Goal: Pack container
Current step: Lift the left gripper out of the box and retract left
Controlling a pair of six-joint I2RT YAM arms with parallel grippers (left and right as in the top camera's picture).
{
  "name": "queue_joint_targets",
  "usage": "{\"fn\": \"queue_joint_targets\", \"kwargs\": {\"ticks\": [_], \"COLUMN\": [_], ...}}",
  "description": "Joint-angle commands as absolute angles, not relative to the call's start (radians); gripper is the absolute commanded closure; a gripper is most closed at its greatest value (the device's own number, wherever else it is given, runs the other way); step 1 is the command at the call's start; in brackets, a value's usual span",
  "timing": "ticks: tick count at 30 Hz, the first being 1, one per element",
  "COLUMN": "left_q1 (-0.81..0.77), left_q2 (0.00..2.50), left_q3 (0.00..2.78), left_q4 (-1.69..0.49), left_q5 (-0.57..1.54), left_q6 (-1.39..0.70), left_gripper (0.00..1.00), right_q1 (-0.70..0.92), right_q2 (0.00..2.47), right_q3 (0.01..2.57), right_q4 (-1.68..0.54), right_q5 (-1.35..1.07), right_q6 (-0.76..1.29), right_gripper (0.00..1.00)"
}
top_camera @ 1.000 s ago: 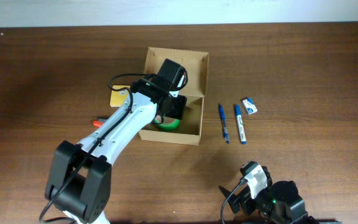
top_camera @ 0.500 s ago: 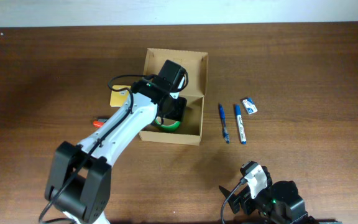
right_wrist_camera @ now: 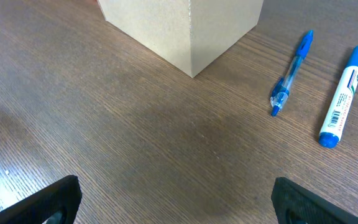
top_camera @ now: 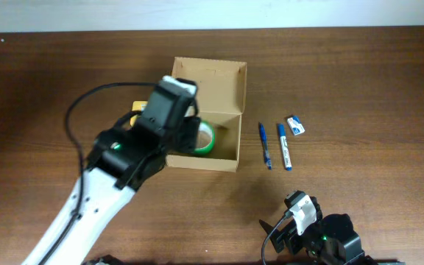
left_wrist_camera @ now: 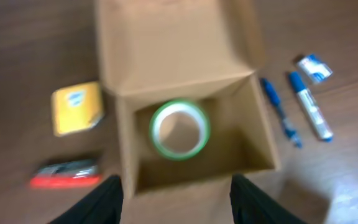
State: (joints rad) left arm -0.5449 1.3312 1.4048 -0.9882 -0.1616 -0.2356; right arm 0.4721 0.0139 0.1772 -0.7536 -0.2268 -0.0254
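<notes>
The tan cardboard container (top_camera: pixel 202 160) stands open at the table's middle, its lid flap folded back. It also shows in the left wrist view (left_wrist_camera: pixel 166 43) and, as one corner, in the right wrist view (right_wrist_camera: pixel 185 25). A green tape roll (top_camera: pixel 205 140) lies flat inside it (left_wrist_camera: pixel 179 129). My left gripper (left_wrist_camera: pixel 182 205) is open and empty, held high above the container's front wall. My right gripper (right_wrist_camera: pixel 179 205) is open and empty, low over the table near the front edge (top_camera: pixel 300 221).
A blue pen (top_camera: pixel 264 146) and a blue marker (top_camera: pixel 283 146) lie right of the container, with a small white-and-blue packet (top_camera: pixel 295 124) beyond them. A small yellow box (left_wrist_camera: pixel 78 109) and a red item (left_wrist_camera: pixel 65 174) lie left of it.
My left gripper has risen out of the container and pulled back toward the front left. The green tape roll stays inside. The right arm has not moved.
</notes>
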Motion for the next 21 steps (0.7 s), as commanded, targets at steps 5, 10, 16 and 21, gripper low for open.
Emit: {"fn": "queue_joint_targets", "kwargs": {"ticks": [5,10,16,21], "left_q1": [-0.403,-0.359,-0.358,-0.336], "left_q2": [1.338,1.338,1.340,1.350], "left_q3": [1.308,1.158,1.005,0.924], "left_q4": [-1.008,-0.880,-0.721,-0.648], "left_q5": [-0.104,-0.023,-0.012,-0.002], "left_q6": [-0.242,-0.180,-0.178,-0.178], "left_gripper": [0.45,0.46,0.46,0.45], "right_q1": [0.480,0.480,0.480,0.480], "right_q2": [0.002,0.002,0.002,0.002], "right_q3": [0.170,0.170,0.170,0.170], "right_q4": [-0.751,-0.751,-0.751,-0.751], "right_q5": [-0.232,-0.232,-0.232,-0.232], "right_q6": [-0.018,-0.018,-0.018,-0.018], "right_gripper": [0.01,0.01,0.01,0.01]}}
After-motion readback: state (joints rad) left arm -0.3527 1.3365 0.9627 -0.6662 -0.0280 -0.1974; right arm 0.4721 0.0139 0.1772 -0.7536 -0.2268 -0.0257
